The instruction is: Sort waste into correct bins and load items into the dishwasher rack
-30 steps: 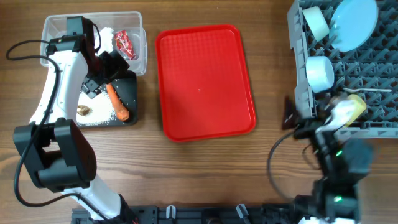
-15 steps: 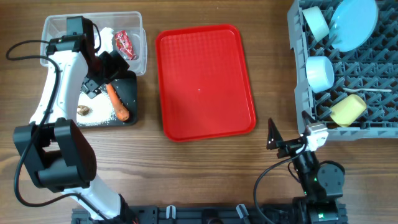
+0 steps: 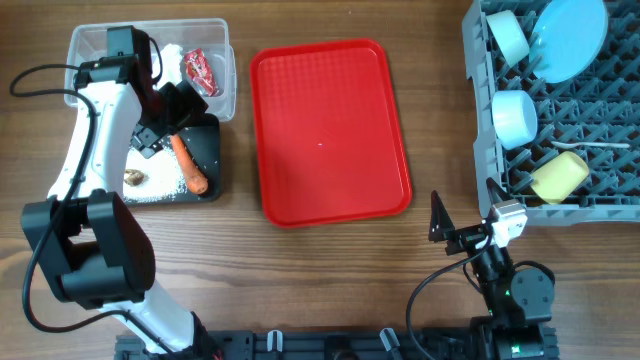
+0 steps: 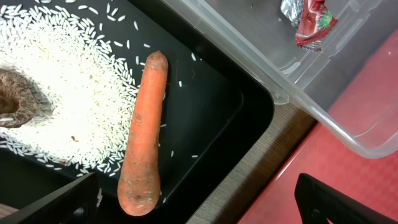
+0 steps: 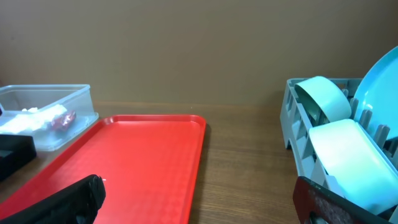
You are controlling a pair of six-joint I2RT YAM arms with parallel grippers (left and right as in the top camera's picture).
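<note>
Judging from how things lie, the sorting looks all but finished, so your step is a clean withdrawal and a last check.

**Handling notes**
- Left end effector point(image 4: 202, 202): jaws wide, gripping nothing, hanging over the black tray point(image 4: 217, 106). Raise it straight up before swinging away, as the clear tub point(image 4: 298, 81) wall stands just beside it.
- Right end effector point(image 5: 196, 205): jaws wide, empty, raised well above the surface point(image 3: 330, 280), just in front of the rack's near left corner. Keep it off the rack's corner.
- Scan the red serving tray point(image 3: 330, 130); nothing shows on it.

**Waste, black tray**
- Carrot piece point(image 4: 144, 134): orange, tapered, matte skin, lying flat.
- Rice grains point(image 4: 74, 81): white, loose, scattered in a broad patch touching the carrot; they would scatter at any nudge.
- Brown food lump point(image 4: 15, 99): rounded, rough, sitting in the rice.

**Waste, clear tub**
- Red wrapper point(image 4: 314, 22): crinkled, glossy foil.
- White tissue point(image 3: 170, 55): crumpled, soft, partly hidden by the arm.

**Items, dishwasher rack (grey lattice of pegs)**
- Pale blue plate point(image 3: 570, 35): round, smooth, leaning on edge.
- Pale green bowl point(image 3: 508, 35): tipped on its side beside the plate.
- Light blue bowl point(image 3: 515, 115): likewise tipped, against the rack wall.
- Yellow cup point(image 3: 560, 175): small, lying tilted.
- White spoon point(image 3: 585, 147): thin plastic, resting across the pegs.
</note>
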